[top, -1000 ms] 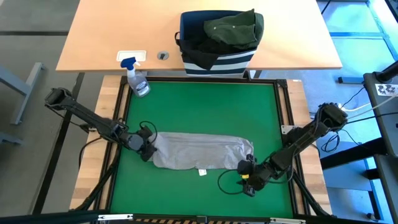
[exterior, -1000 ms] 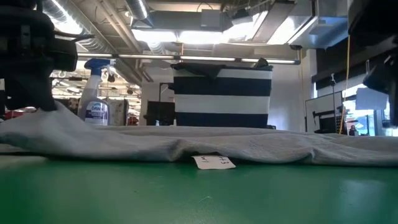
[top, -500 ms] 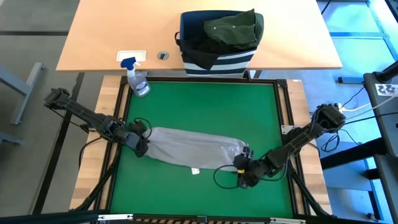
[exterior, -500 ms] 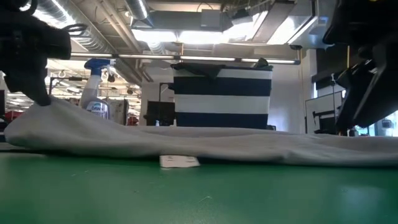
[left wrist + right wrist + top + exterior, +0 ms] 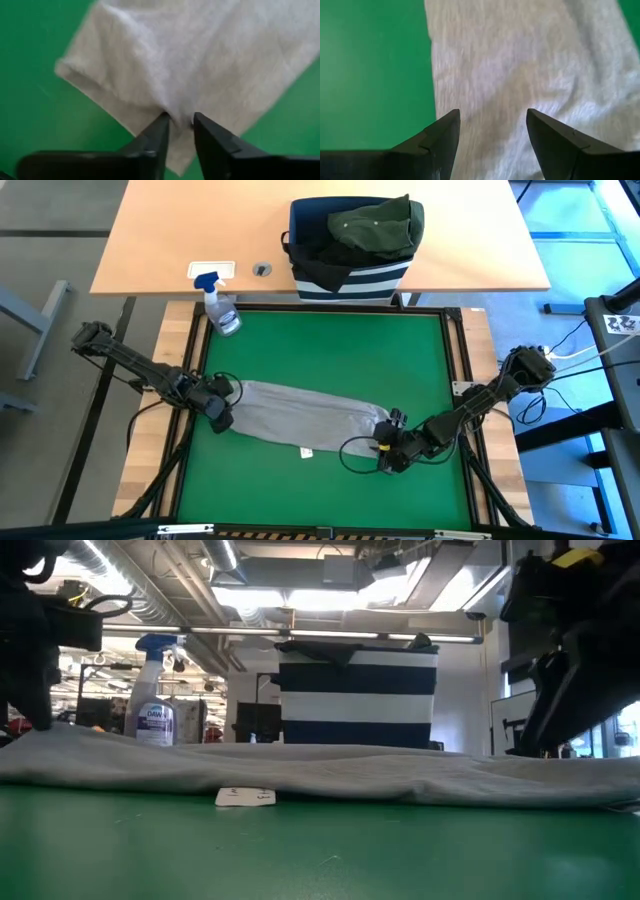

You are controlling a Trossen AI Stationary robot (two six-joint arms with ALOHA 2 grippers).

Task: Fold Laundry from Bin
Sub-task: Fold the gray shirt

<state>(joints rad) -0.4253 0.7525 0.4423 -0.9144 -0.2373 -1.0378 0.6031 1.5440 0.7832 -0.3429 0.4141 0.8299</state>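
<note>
I see the light grey garment (image 5: 300,418) lying flat as a long band across the middle of the green mat (image 5: 330,350), running from my left arm's side toward my right arm's. A small white tag (image 5: 245,796) sticks out from its near edge. My left gripper (image 5: 222,416) sits low at the garment's left end; in the left wrist view its fingers (image 5: 152,142) stand a small gap apart with their tips touching the cloth, and I cannot tell whether any fabric is caught between them. My right gripper (image 5: 388,452) is low at the garment's right end; its jaws are spread wide, and in the right wrist view the grey cloth shows between and beyond the fingers (image 5: 442,137) with nothing pinched. The bin (image 5: 352,265), navy with white stripes, stands on the wooden table (image 5: 160,240) beyond the mat, with the dark olive green garment (image 5: 378,228) heaped on top and the black garment (image 5: 318,252) hanging over its rim. A spray bottle (image 5: 220,308) with a blue nozzle stands near the mat's far left corner.
</note>
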